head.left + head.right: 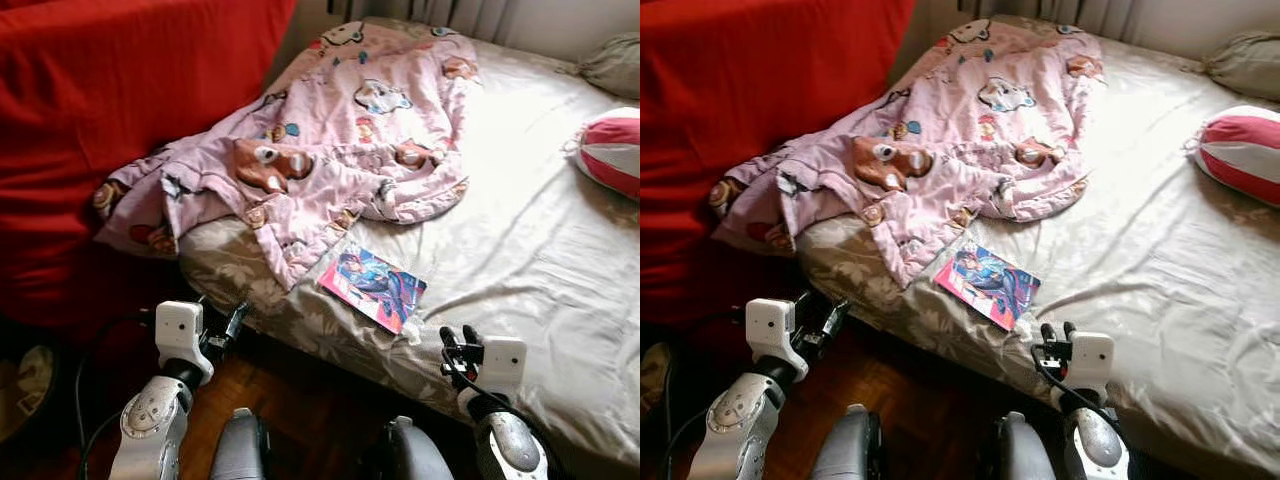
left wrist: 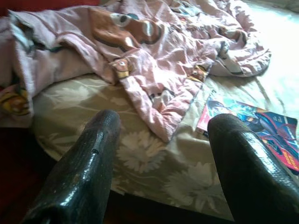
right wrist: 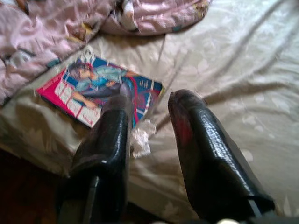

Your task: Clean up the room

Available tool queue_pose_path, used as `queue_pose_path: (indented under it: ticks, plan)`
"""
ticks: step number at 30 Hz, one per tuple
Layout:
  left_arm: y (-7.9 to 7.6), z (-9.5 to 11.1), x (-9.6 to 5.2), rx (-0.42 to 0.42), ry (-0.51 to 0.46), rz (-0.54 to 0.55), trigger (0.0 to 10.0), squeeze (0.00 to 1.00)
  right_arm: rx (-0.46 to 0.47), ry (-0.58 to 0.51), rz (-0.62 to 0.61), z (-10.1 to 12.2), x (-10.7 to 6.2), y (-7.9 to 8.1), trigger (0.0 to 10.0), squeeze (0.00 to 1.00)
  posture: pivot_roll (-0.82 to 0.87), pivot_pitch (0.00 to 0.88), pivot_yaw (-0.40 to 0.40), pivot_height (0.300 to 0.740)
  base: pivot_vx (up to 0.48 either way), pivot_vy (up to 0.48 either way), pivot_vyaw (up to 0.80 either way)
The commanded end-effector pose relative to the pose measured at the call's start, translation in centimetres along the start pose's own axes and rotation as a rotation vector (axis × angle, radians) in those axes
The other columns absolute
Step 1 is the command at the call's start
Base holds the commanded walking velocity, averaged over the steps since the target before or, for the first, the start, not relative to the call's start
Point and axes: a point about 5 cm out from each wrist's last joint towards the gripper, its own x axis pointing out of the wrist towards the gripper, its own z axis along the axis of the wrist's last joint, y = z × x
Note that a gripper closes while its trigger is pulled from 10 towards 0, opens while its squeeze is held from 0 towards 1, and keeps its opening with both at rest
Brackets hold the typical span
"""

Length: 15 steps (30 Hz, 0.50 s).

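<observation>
A crumpled pink cartoon-print blanket (image 1: 330,140) lies across the near left corner of the bed (image 1: 520,260) and hangs over its edge. A colourful comic book (image 1: 372,286) rests flat on the beige floral sheet near the front edge. A small crumpled white scrap (image 1: 410,328) sits at the book's near corner. My right gripper (image 3: 152,93) hovers open just short of the book (image 3: 100,91) and above the scrap (image 3: 140,135), holding nothing. My left gripper (image 2: 163,119) is open and empty in front of the bed's corner, facing the blanket's hanging hem (image 2: 159,107).
A red-covered sofa (image 1: 120,110) stands close on the left, next to the bed. A pink-and-white striped cushion (image 1: 612,152) and a grey pillow (image 1: 612,62) lie at the far right of the bed. Dark wooden floor (image 1: 300,400) runs below the bed's front edge.
</observation>
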Motion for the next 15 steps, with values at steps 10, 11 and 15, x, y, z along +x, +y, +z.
queue_pose_path:
  ticks: [10,11,15]
  plan:
    - [-0.4,0.11,0.13,0.0,0.01,-0.021,10.0,0.0,0.013,0.018,0.015,-0.35,-0.17,0.03,10.0,0.0,0.08,0.226,-0.023,0.627,0.0,0.0,0.0]
    - [-0.4,0.11,0.13,0.0,0.01,-0.021,10.0,0.0,0.013,0.018,0.015,-0.35,-0.17,0.03,10.0,0.0,0.08,0.226,-0.023,0.627,0.0,0.0,0.0]
    - [-0.42,0.11,0.08,0.0,0.01,-0.021,10.0,0.0,0.019,0.002,0.009,-0.26,-0.26,-0.15,10.0,0.0,0.08,0.226,-0.022,0.622,0.0,0.0,0.0]
